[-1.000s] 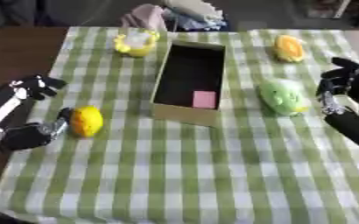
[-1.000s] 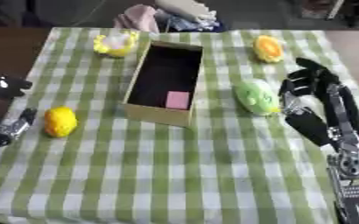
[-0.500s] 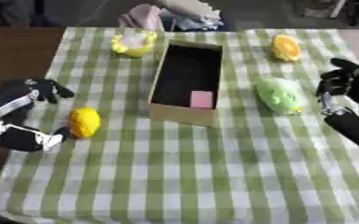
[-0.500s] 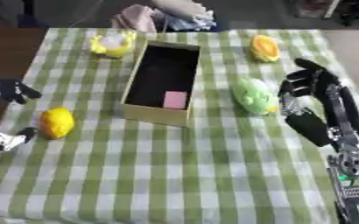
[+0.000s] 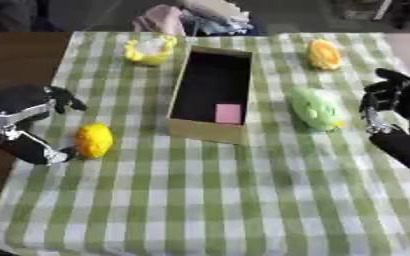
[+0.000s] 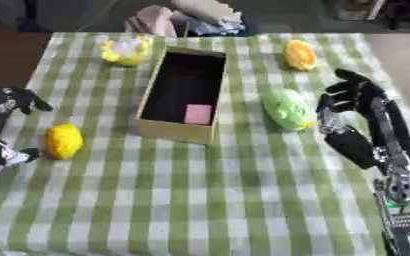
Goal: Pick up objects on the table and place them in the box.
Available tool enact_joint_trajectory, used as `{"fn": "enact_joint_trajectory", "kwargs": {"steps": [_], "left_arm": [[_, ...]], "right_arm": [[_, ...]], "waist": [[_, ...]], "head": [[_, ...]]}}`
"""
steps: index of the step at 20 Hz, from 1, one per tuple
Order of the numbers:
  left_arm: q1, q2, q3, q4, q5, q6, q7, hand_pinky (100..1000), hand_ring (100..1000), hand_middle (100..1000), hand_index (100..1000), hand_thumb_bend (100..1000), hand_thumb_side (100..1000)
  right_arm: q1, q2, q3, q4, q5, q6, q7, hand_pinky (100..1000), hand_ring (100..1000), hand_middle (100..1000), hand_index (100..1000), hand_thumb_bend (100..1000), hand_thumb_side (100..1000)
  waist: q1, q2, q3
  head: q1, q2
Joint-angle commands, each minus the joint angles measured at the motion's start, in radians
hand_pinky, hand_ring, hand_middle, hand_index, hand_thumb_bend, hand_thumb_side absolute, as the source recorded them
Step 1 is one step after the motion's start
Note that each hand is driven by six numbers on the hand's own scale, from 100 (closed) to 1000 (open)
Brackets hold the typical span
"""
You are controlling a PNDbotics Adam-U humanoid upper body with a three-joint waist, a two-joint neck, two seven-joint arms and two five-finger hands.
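A tan cardboard box stands open in the middle of the checked cloth, with a pink block lying inside near its front wall. A round yellow toy lies left of the box. My left hand hovers just left of that toy, fingers spread wide around it without touching. A green toy lies right of the box. My right hand stands open just right of the green toy. An orange toy and a yellow-and-white toy lie at the far side.
The green-and-white checked cloth covers the table; bare dark wood shows at the left. A heap of pale clothes lies beyond the far edge. The near half of the cloth holds nothing.
My left hand has turned beside the yellow toy. The view has barely changed. The right hand has stayed by the green toy.
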Motion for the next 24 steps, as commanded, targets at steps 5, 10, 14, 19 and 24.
{"fn": "enact_joint_trajectory", "kwargs": {"steps": [5,10,14,19,24], "left_arm": [[-0.06,-0.02,-0.037,0.098,-0.056,-0.057,0.002,827,808,826,901,458,296],[-0.088,-0.052,-0.051,0.139,-0.082,-0.068,0.015,839,822,840,908,460,297],[-0.101,-0.078,-0.062,0.173,-0.091,-0.08,0.016,838,820,839,908,453,302],[-0.111,-0.107,-0.073,0.204,-0.093,-0.097,0.024,811,794,815,883,411,262],[-0.114,-0.128,-0.079,0.211,-0.109,-0.101,0.109,691,664,694,777,300,135]], "right_arm": [[-0.005,-0.02,-0.002,-0.006,-0.003,-0.002,0.001,624,668,660,878,100,464],[-0.004,-0.017,-0.001,-0.005,-0.005,-0.003,0.002,623,668,659,878,100,465],[-0.004,-0.015,0.0,-0.004,-0.006,-0.004,0.002,623,668,659,878,100,466],[-0.004,-0.012,0.0,-0.004,-0.007,-0.004,0.002,623,667,659,878,100,467],[-0.004,-0.011,0.0,-0.003,-0.008,-0.005,0.002,622,667,659,878,100,468]], "waist": [[0.009,-0.029,-0.004],[0.008,-0.03,-0.005],[0.008,-0.03,-0.007],[0.007,-0.029,-0.01],[0.007,-0.028,-0.012]], "head": [[0.005,0.005],[0.006,0.005],[0.009,0.005],[0.013,0.005],[0.014,0.005]]}}
